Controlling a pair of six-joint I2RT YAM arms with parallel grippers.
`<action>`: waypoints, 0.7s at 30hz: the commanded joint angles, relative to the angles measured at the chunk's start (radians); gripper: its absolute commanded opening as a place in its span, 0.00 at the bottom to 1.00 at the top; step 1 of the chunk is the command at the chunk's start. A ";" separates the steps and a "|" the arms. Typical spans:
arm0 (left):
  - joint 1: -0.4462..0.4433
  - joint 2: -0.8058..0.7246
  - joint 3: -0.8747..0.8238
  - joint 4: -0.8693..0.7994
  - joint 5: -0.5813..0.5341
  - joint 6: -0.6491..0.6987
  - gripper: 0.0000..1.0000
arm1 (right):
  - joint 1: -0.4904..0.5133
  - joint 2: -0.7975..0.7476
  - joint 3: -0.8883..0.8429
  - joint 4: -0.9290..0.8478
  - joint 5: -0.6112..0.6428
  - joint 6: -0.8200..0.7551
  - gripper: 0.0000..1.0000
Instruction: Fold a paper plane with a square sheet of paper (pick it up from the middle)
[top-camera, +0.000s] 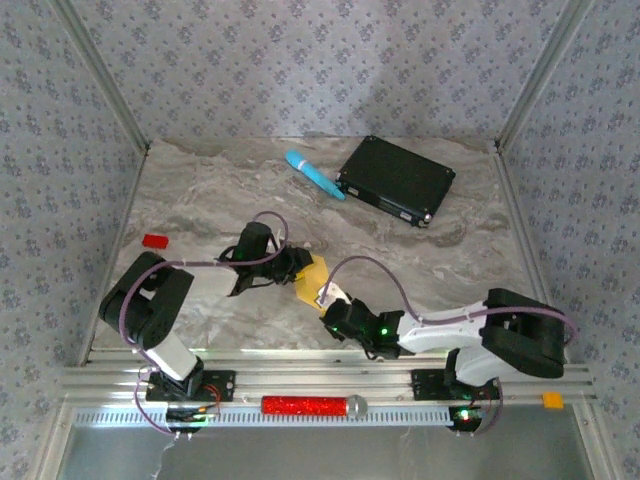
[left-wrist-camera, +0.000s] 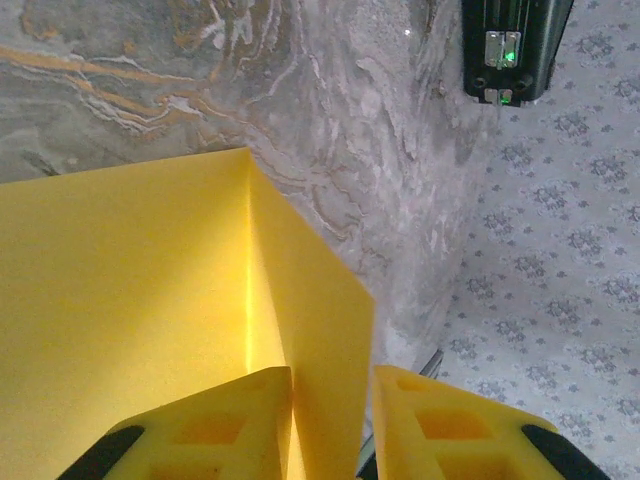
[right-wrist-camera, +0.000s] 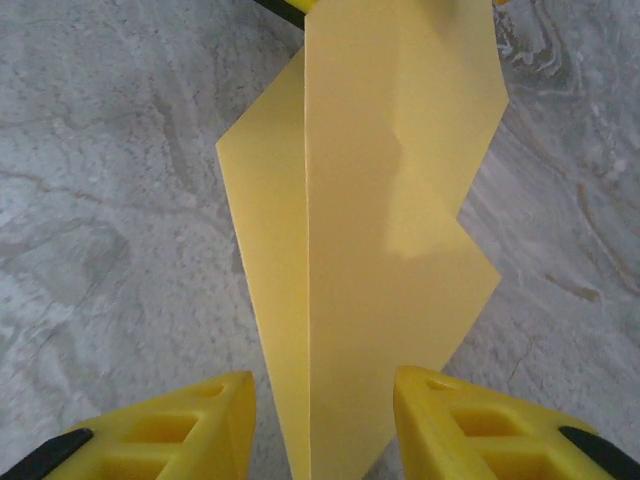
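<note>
The yellow sheet of paper (top-camera: 312, 276) is folded into a long, pointed plane shape with a centre crease and sits between my two grippers over the near middle of the table. In the right wrist view the paper plane (right-wrist-camera: 380, 250) runs away from me, and its narrow end lies between the fingers of my right gripper (right-wrist-camera: 325, 378), which is open with room on both sides. My left gripper (left-wrist-camera: 332, 374) is open too. An upright flap of the paper (left-wrist-camera: 320, 330) stands between its jaws, against the left finger and apart from the right one.
A black flat box (top-camera: 396, 180) and a light-blue cylinder (top-camera: 313, 173) lie at the back of the marble table (top-camera: 200, 190). A small red block (top-camera: 154, 241) is at the left. Patterned walls close in three sides, and a metal rail (top-camera: 320, 380) runs along the near edge.
</note>
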 joint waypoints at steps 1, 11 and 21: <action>-0.006 -0.032 0.031 0.008 0.028 0.021 0.28 | 0.007 0.044 0.030 0.063 0.115 -0.062 0.42; -0.005 -0.024 0.034 0.019 0.039 0.019 0.28 | 0.004 0.132 0.034 0.079 0.115 -0.061 0.37; -0.005 -0.017 0.038 0.018 0.038 0.016 0.28 | -0.007 0.131 -0.013 0.167 0.085 -0.027 0.24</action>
